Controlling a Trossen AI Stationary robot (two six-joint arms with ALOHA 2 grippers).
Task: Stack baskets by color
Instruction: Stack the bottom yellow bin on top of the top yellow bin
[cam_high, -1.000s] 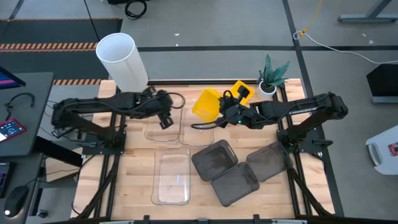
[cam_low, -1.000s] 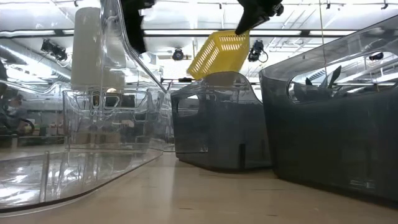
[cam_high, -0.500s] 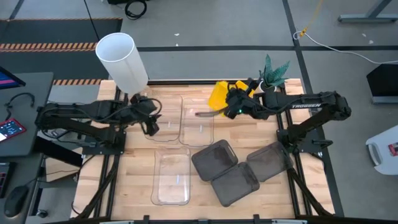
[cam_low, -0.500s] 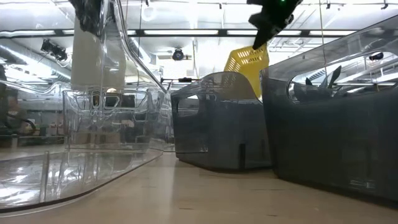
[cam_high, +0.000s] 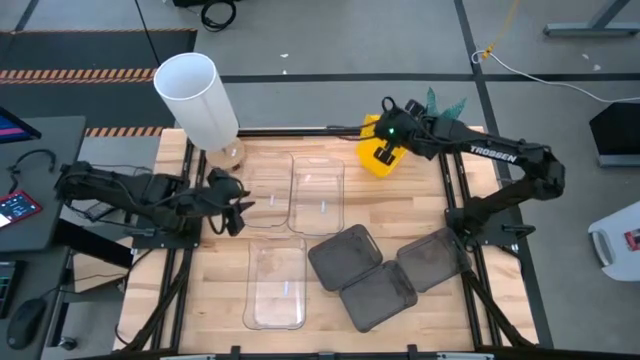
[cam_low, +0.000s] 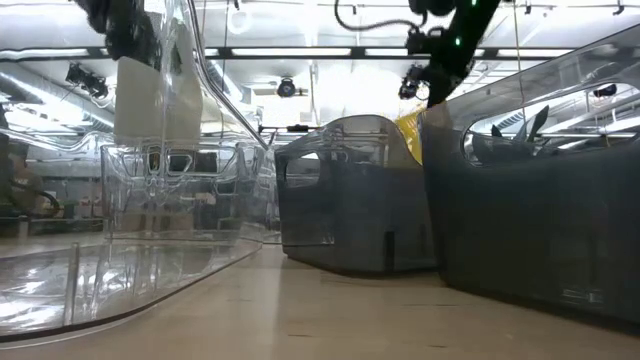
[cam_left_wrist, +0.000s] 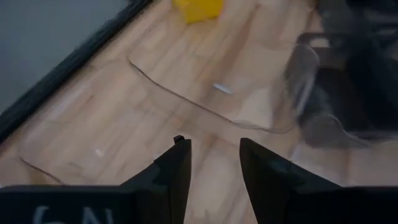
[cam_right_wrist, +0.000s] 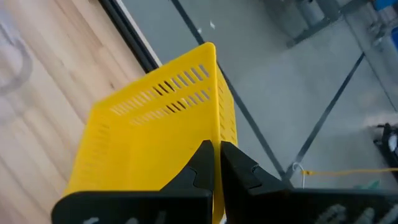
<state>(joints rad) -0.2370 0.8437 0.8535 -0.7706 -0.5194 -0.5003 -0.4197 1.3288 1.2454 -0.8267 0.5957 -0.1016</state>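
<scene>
We see the right gripper (cam_right_wrist: 216, 163) pinched shut on one thin wall of the yellow basket (cam_high: 381, 150), which is at the far edge of the table (cam_high: 220, 300) near the plant (cam_high: 441, 108), so it can swing, slip, or go over the edge. The left gripper (cam_left_wrist: 214, 158) is part open w/ nothing held, beside the clear baskets (cam_high: 318, 193); the grey baskets (cam_high: 378, 268) sit unstacked at the near right.

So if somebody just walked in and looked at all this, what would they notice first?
Probably the bright yellow basket at the table's far edge, pinched by its wall in the right gripper. Next, the tall white cylinder standing at the far left corner. Then the three dark grey baskets huddled together at the near right, beside the clear baskets in the middle.
</scene>
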